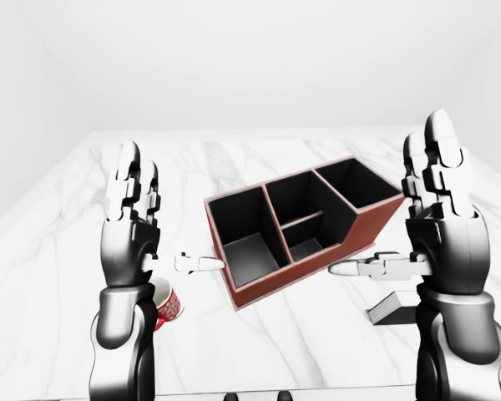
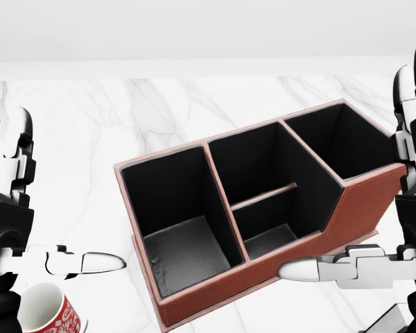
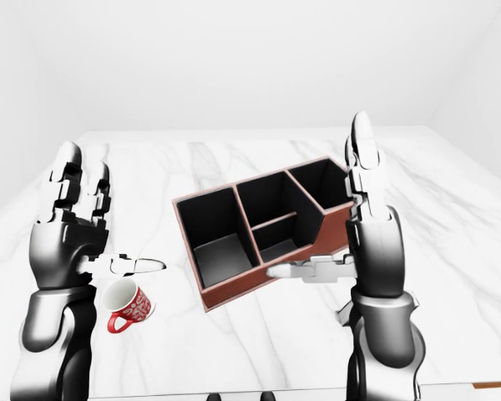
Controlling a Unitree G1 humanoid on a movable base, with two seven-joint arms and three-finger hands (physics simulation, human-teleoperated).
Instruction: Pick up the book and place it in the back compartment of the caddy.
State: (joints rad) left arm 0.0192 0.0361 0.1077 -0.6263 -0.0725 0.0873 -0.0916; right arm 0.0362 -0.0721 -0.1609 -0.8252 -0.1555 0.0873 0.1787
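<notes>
Left-eye view, hands: the left hand (image 1: 132, 219) and the right hand (image 1: 441, 219) are both raised, fingers spread and upright, thumbs pointing inward toward the caddy; neither holds anything.
Left-eye view, caddy: the caddy (image 1: 305, 227) sits on the marble surface (image 1: 234, 159) between the two hands, turned at an angle, with black compartments and a red-brown outer wall.
Left-eye view, book: a flat dark-and-pale slab (image 1: 394, 307) lies on the surface at the near right, just beside the right forearm and partly hidden by it; it is probably the book, though too little of it shows to be sure.
Left-eye view, cup: a red patterned cup (image 1: 167, 304) lies near the left forearm, apart from the caddy.
Head view, caddy: close up, one large compartment on the left, a divided pair in the middle, and a long one at the far right; all look empty.
Head view, thumbs: the right thumb tip is near or against the caddy's near wall; I cannot tell which.
Right-eye view, layout: the cup lies on its side; the right arm covers the book's spot.
Step in hand: the pick-up has not begun; both hands are free.
Next move: lower the right hand to the book at the near right and close the fingers on it.
</notes>
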